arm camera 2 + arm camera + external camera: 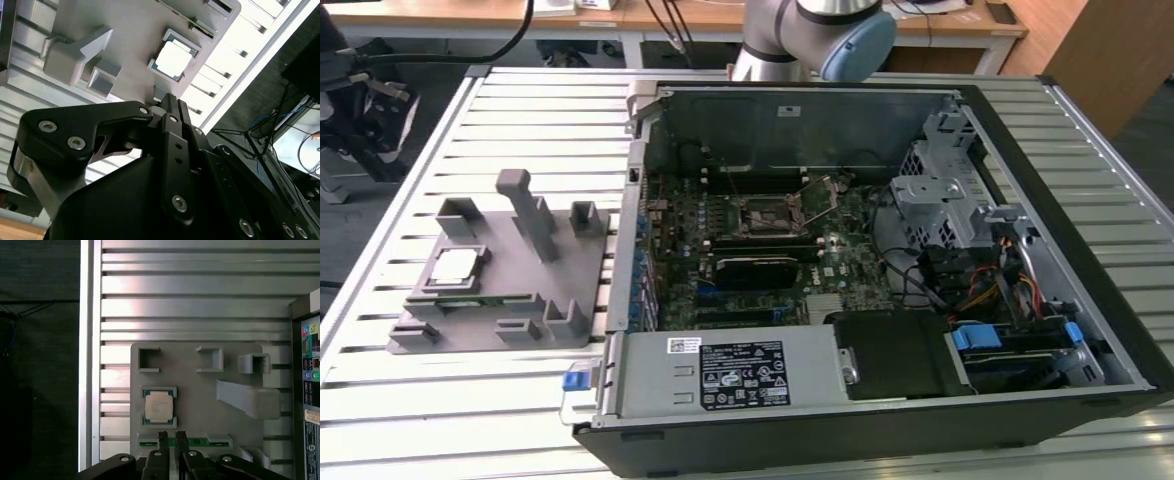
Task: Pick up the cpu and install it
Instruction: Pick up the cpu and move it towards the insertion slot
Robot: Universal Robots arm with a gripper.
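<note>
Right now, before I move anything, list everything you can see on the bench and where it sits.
table: one, silver slatted, under everything.
fixture block: one, grey, on the table, at the exterior view's left of the case.
cpu: one, silvery-white, seated in a pocket of the fixture block.
computer case: one, black, open, on the table.
motherboard: one, dark, inside the case.
socket: one, black frame, mid-motherboard.
arm: one, grey with blue cap, behind the case.
gripper: one, black, shut, holding nothing, pointed at the fixture block, apart from the cpu.
</note>
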